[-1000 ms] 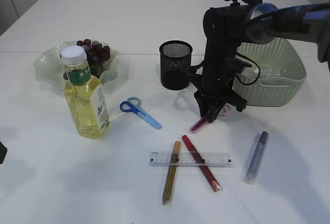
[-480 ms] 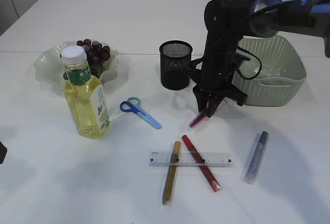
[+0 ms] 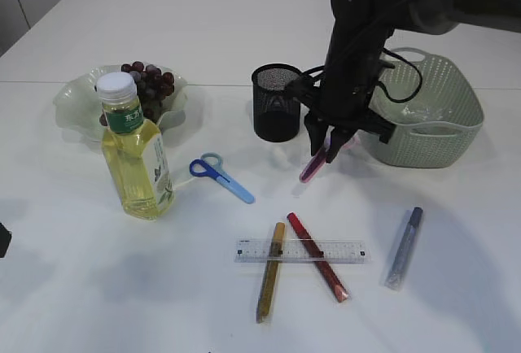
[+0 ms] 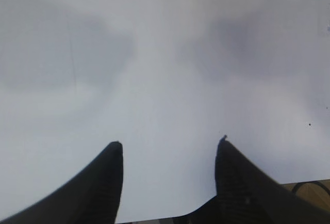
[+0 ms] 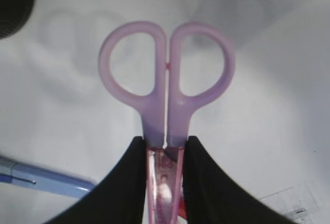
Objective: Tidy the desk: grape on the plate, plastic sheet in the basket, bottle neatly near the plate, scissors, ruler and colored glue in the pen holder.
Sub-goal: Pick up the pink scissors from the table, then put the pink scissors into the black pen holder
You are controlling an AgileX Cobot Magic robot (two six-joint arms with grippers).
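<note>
My right gripper [image 5: 165, 152] is clamping the pink scissors [image 5: 166, 87] between its fingers, handles sticking out beyond the fingertips; my left gripper [image 4: 169, 149] is gaping, holding nothing.

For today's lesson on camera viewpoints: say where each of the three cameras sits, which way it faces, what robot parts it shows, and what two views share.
Exterior view: from in front and above, slanting down at the desk; shows the right arm.
Left wrist view: on the left arm, facing bare desk; shows the open left gripper.
Right wrist view: on the right arm, facing down; shows the right gripper clamped on the pink scissors.
Shared: exterior and right wrist views both show the pink scissors and the blue scissors.
</note>
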